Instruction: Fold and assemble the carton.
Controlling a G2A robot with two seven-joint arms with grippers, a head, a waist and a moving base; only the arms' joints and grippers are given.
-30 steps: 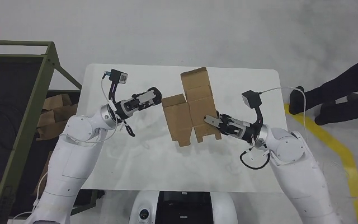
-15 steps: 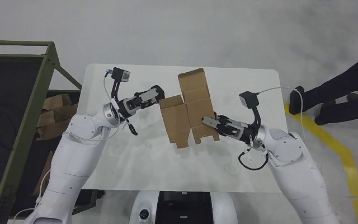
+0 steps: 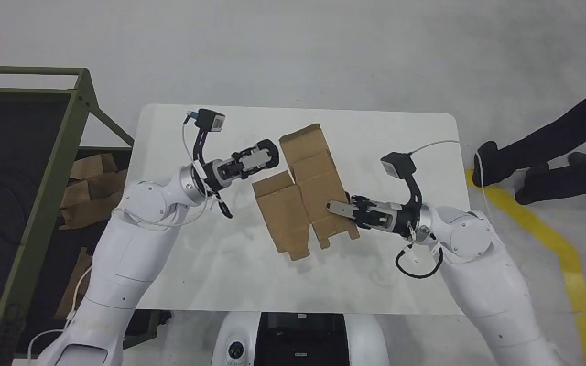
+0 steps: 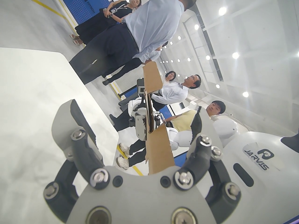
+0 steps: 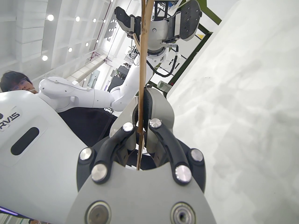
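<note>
A flattened brown carton (image 3: 302, 192) is held a little above the middle of the white table (image 3: 183, 265), its flaps spread out. My right gripper (image 3: 341, 209) is shut on the carton's right side; the right wrist view shows the cardboard (image 5: 143, 59) edge-on, clamped between the pads (image 5: 149, 103). My left gripper (image 3: 265, 154) is open at the carton's far left corner. In the left wrist view a flap (image 4: 158, 145) lies just beyond its spread fingers (image 4: 77, 117) without touching them. The right wrist view also shows the left gripper (image 5: 158, 22) lined up with the sheet.
A green-framed cart (image 3: 55, 101) stands off the table's left side with loose cardboard pieces (image 3: 87, 183) in it. Bare table surface lies in front of and behind the carton.
The right gripper has carried the carton leftward and turned it slightly. The left gripper has moved right and farther back, so the carton's corner flap now sits just beyond its open fingers.
</note>
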